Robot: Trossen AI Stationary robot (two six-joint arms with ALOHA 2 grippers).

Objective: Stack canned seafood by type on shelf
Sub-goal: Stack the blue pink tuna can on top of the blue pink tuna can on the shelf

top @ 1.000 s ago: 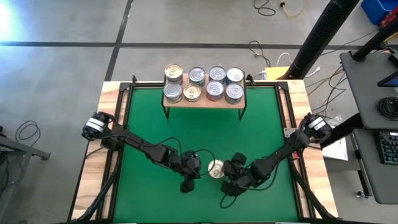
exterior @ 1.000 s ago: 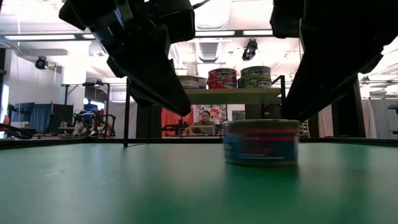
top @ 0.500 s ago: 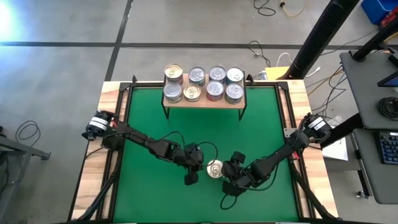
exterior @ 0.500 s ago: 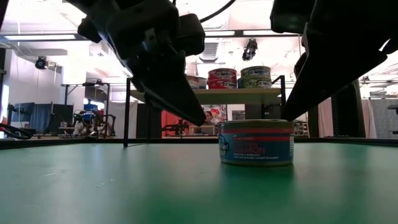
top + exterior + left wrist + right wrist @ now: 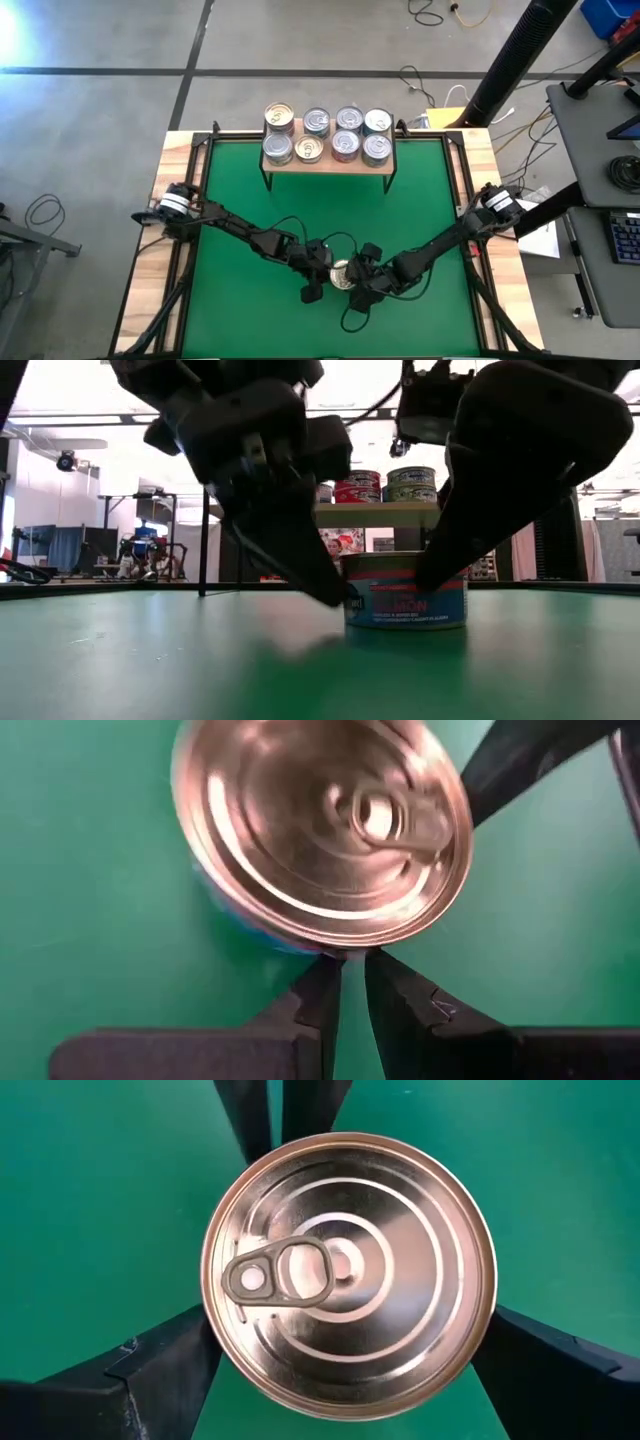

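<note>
The salmon can (image 5: 343, 274) stands upright on the green worktop (image 5: 240, 200), around its middle and well apart from the shelf (image 5: 328, 160) at the back, where eight cans already sit. On its left you have the left gripper (image 5: 352, 982), jaws clenched together with nothing between them, their tips touching the can's side wall. On its right, the right gripper (image 5: 345, 1370) hangs directly over the can with its jaws spread wide, one on each side of the rim and clear of it. You would close the right jaws on it; being round, the can favours no grip axis.
</note>
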